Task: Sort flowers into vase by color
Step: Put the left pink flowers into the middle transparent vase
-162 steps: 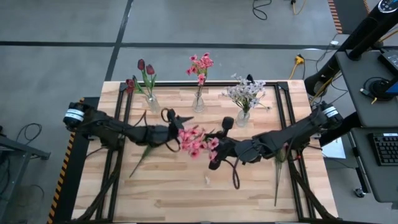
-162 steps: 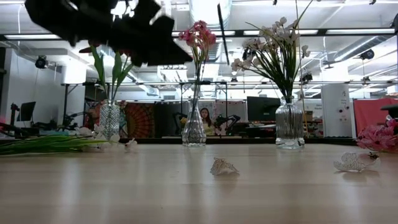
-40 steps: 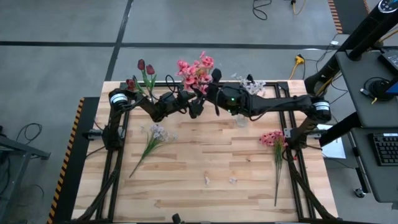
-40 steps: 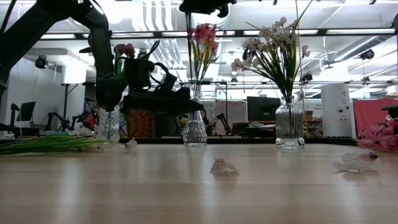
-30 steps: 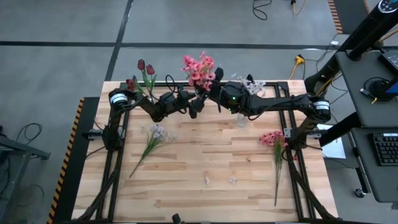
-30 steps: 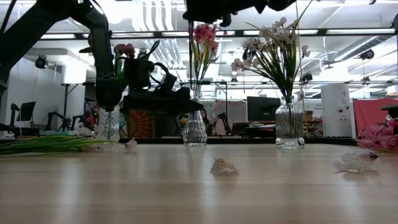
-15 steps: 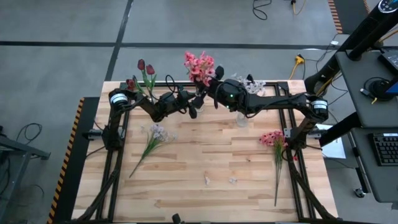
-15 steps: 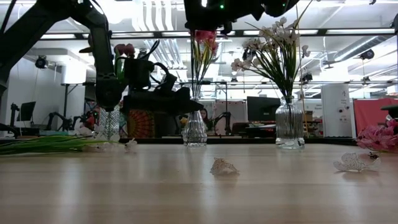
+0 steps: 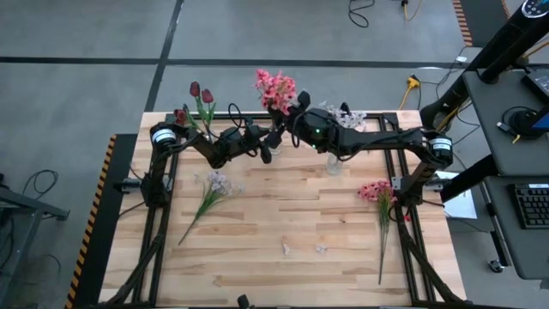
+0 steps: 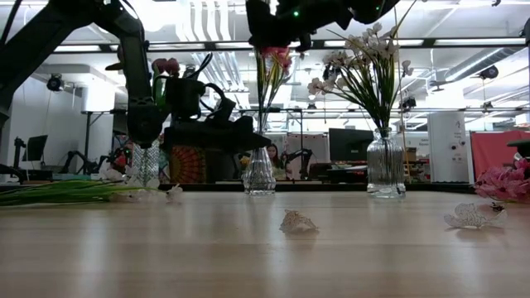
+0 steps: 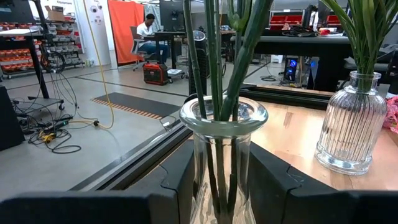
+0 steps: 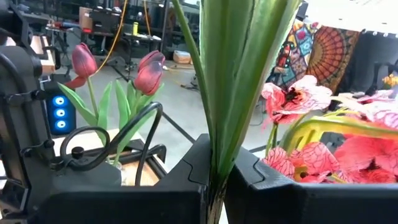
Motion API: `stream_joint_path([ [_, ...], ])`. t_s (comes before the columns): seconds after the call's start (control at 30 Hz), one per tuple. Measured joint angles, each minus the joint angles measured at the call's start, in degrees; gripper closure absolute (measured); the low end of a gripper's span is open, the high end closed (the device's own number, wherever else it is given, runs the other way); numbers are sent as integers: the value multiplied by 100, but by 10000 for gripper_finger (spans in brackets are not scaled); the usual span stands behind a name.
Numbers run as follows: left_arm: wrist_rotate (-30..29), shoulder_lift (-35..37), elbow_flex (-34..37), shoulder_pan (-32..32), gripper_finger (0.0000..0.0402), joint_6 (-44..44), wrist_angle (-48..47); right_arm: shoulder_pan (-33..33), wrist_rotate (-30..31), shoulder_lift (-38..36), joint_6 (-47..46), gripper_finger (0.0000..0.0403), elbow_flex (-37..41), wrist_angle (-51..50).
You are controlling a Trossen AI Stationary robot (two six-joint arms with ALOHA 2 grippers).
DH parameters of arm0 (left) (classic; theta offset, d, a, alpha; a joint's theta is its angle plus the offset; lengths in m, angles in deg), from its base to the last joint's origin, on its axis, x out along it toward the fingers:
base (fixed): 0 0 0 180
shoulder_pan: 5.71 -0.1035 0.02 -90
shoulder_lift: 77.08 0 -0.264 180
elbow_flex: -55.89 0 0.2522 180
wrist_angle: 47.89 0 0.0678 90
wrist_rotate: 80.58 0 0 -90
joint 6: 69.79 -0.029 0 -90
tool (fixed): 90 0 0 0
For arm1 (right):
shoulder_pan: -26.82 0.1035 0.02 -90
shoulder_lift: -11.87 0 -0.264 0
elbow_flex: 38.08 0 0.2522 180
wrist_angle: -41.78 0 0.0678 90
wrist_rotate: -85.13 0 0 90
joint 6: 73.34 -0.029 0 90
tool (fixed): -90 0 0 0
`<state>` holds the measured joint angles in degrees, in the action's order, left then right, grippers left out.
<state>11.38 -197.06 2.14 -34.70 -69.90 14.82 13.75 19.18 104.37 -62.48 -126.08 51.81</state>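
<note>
Your right gripper [image 9: 287, 120] is clamped shut on the green stem of a pink flower spray [image 9: 274, 88]; in its wrist view the stem [image 12: 227, 93] rises straight up out of the closed fingers [image 12: 186, 168], with pink blooms at about 3 o'clock of it. From above, that spray sits over the middle vase [image 10: 259, 171] at the table's far edge, the blooms at roughly 11 o'clock from the gripper.

Your left gripper [image 9: 268, 146] holds the middle vase itself: its wrist view shows the clear glass [image 11: 222, 163] squeezed between the two dark fingers [image 11: 177, 180], green stems standing inside the neck. It lies at about 7 o'clock of the right gripper, just beside it.

The dark red tulips [image 9: 200, 94] stand in the left vase [image 10: 146, 161], at 9 o'clock of the pink spray. The white-lavender spray [image 10: 364, 62] fills the right vase [image 10: 386, 164], partly hidden under the right arm from above.

On the wooden table [image 9: 257, 249], one pale-flowered stem [image 9: 208, 193] lies at 7 o'clock of the left gripper, well apart, and another pink stem [image 9: 378, 210] lies near the right edge, at 5 o'clock of the right gripper. A few loose petals [image 10: 298, 222] sit near the front
</note>
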Motion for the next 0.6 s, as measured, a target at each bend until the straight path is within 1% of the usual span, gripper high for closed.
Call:
stream_joint_path([
  [0.6,0,0,0,0,305,-1,0,-36,0,-2,-272,390,0,-140],
])
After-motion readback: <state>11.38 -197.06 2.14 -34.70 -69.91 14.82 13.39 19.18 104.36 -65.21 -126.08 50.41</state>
